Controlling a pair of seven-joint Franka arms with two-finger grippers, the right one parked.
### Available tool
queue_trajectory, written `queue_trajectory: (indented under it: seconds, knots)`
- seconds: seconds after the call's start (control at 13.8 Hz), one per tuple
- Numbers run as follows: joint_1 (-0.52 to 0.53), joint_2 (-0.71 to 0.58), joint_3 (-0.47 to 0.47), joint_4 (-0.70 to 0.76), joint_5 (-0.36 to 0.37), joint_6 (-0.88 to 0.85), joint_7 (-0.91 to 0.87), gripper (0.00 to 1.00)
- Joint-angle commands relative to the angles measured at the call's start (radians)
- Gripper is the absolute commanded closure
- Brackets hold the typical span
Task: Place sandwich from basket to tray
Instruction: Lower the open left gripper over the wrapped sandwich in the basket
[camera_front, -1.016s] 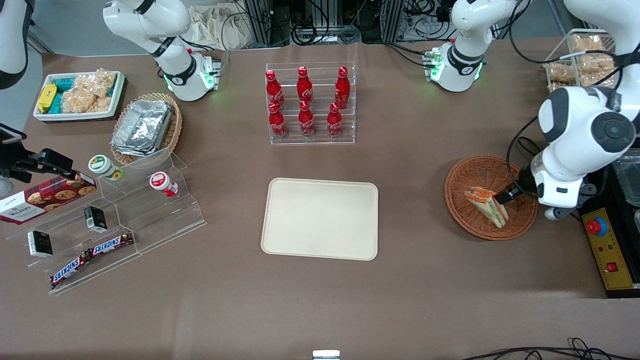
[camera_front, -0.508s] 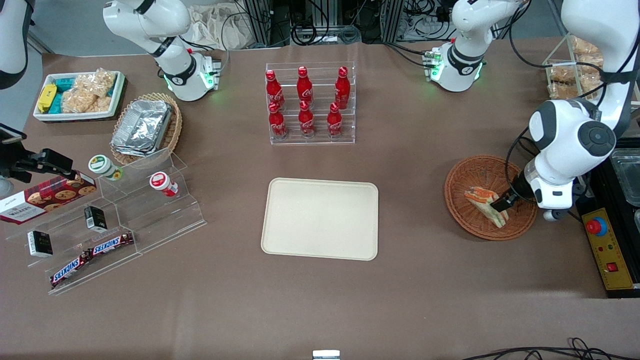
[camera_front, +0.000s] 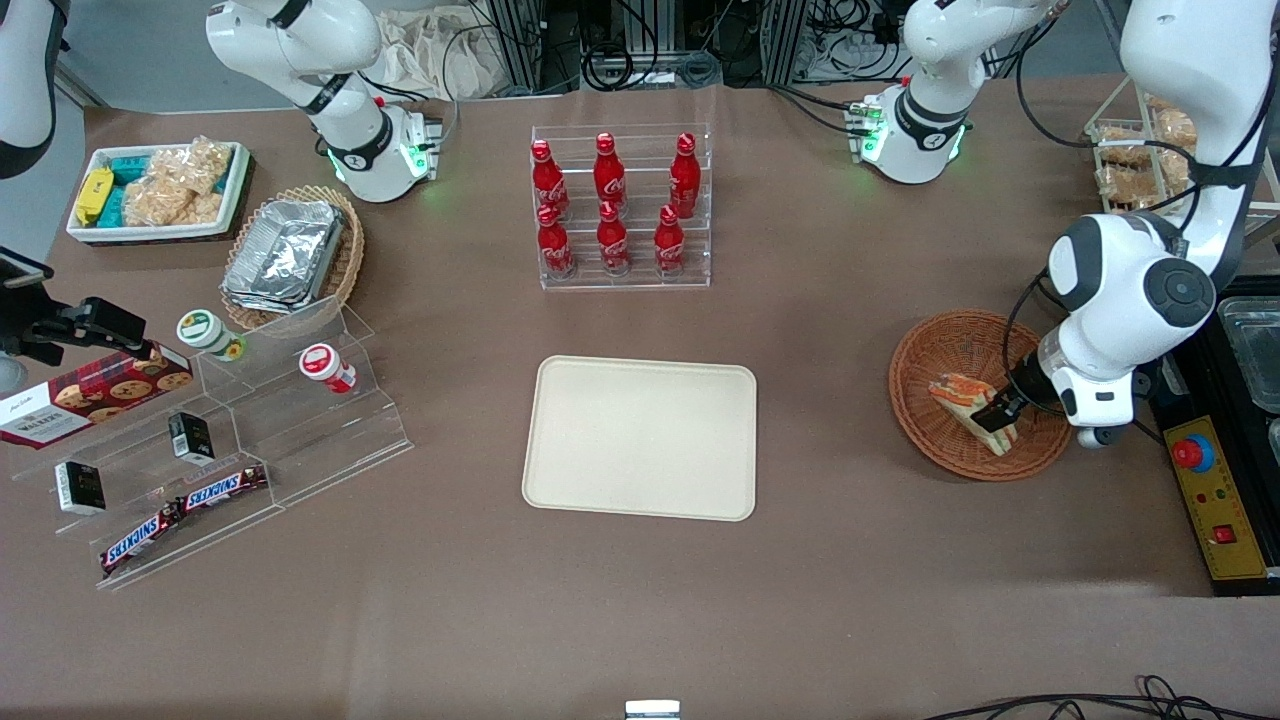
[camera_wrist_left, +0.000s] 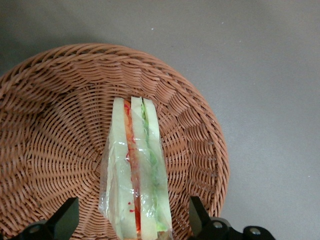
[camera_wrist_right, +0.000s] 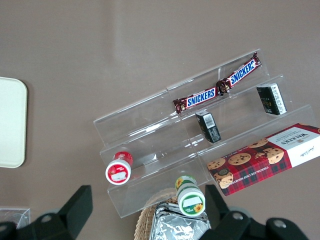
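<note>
Sandwich (camera_front: 970, 409) lies in the round reddish-brown basket (camera_front: 935, 345), toward the working arm's end of the table (camera_front: 850, 560); it is wrapped in clear film and rests on its side with the pale bread and the orange-red and green layers showing. The tray (camera_front: 640, 437) sits in the middle of the table, well apart from the basket, and nothing lies on it. So, as I judge it, no part of the transfer is done yet: the grasp, the lift, the carry to the tray and the release are all left.

The gripper (camera_wrist_left: 130, 225) is still coming down over the basket with its jaws apart, both fingers above the sandwich and neither touching it.

From the front view one sees the whole layout: basket, tray, the free path between them, and the dark tip of the gripper (camera_front: 993, 415) above the sandwich. It does not show the gap between the jaws. The left wrist view shows exactly this, the sandwich (camera_wrist_left: 135, 172) centred below the gap between the two fingers and the woven wall of the basket (camera_wrist_left: 45, 125) around it, but the tray is not in it.
</note>
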Motion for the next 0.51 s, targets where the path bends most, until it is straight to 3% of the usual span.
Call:
queue_trajectory:
  seconds: [0.0, 0.44]
  knots:
    - [0.004, 0.03, -0.008, 0.013, 0.014, 0.029, -0.032, 0.01]
    - [0.0, 0.069, -0.008, 0.007, 0.016, 0.053, -0.064, 0.01]
